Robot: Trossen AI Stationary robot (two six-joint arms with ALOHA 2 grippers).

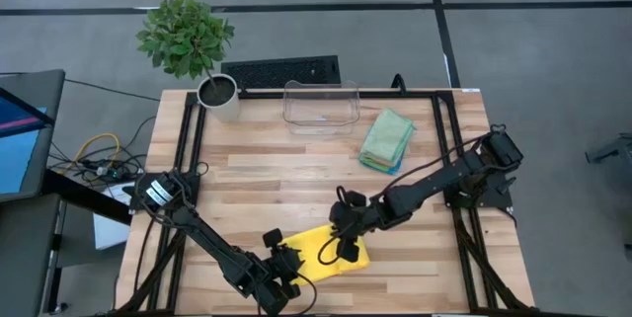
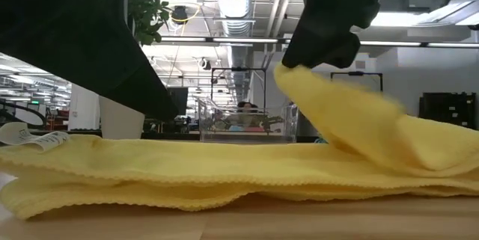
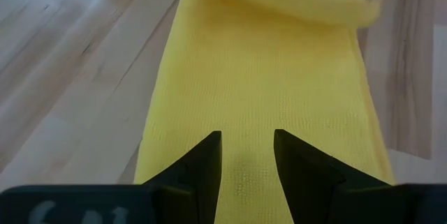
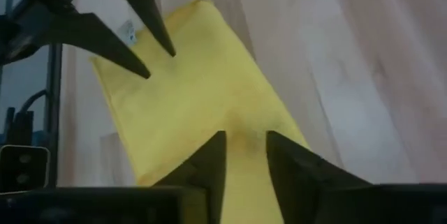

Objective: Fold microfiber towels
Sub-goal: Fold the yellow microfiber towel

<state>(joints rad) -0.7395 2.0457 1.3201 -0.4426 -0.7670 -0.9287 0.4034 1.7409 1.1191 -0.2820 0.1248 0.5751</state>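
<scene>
Near the bench's front edge, the left hand (image 1: 279,279) hovers low over the left end of the yellow towel (image 1: 331,255), its fingers (image 3: 202,165) apart and nothing between them. The towel lies there in a long doubled strip. The right hand (image 1: 346,243) is over the strip's right end; in the low view that end rises to it as if pinched, but its fingers (image 4: 206,165) are parted, so whether it grips I cannot tell. Toward the back right, folded towels (image 1: 386,140) sit stacked beside the bin (image 1: 321,107). The cloth looks light, soft and floppy; I would pinch it at the corners.
</scene>
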